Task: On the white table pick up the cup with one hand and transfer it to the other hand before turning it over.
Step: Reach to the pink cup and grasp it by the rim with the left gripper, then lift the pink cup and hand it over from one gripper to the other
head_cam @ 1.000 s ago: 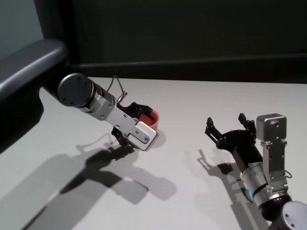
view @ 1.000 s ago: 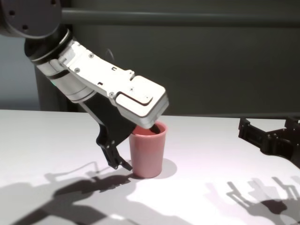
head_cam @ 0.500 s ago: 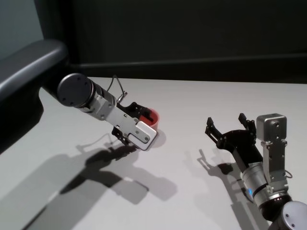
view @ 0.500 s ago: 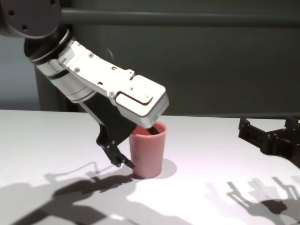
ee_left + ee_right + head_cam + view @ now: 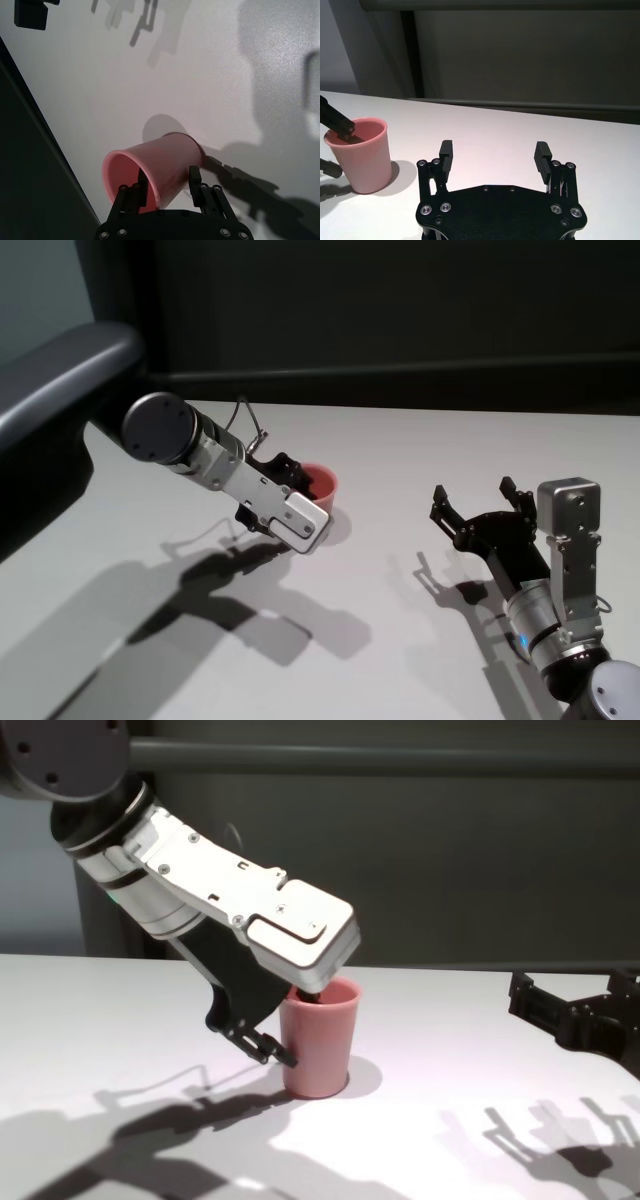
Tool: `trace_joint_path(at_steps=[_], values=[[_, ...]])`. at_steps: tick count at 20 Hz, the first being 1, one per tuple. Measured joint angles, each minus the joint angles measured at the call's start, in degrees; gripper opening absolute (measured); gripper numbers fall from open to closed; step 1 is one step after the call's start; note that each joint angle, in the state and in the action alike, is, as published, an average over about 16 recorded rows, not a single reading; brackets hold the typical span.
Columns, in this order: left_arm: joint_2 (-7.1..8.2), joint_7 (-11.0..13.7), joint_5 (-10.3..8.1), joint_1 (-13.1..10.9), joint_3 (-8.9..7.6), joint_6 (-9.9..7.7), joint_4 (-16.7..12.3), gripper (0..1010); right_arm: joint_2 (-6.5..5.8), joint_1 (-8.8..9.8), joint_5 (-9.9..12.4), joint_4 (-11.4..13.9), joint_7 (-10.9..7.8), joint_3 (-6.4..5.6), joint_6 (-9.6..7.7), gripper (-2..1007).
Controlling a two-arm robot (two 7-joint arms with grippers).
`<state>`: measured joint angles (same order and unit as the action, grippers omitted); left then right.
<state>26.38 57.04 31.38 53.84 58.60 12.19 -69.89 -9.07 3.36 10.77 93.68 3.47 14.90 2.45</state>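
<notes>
The pink cup (image 5: 320, 1042) stands upright on the white table (image 5: 100, 1010), left of centre. My left gripper (image 5: 297, 1028) comes down on it from the left, closing across the cup's near wall, one finger inside the rim and one pressed on the outside. The left wrist view shows the cup (image 5: 160, 160) between both fingers (image 5: 194, 181). In the head view the cup (image 5: 322, 482) is mostly hidden behind the left gripper (image 5: 293, 502). My right gripper (image 5: 472, 495) is open and empty, hovering low to the right, facing the far wall.
A dark wall (image 5: 400, 310) runs along the table's far edge. A grey curved body part (image 5: 50, 370) sits at the far left. Bare table top lies between the two grippers and in front of them.
The left gripper's outer finger has swung in against the cup's side, closing on the wall; the cup shifted slightly right. The right arm has not moved.
</notes>
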Motion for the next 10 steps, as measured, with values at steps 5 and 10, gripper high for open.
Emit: trace_joint_path(at_steps=[5,10], values=[[0.02,0.0,-0.02,0.0,-0.04,-0.02,0.0,390,0.0,0.0,0.0,0.0,0.0,0.0,0.0,1002],[0.03,0.0,-0.04,0.0,-0.06,-0.04,0.0,229,0.0,0.0,0.0,0.0,0.0,0.0,0.0,1002]])
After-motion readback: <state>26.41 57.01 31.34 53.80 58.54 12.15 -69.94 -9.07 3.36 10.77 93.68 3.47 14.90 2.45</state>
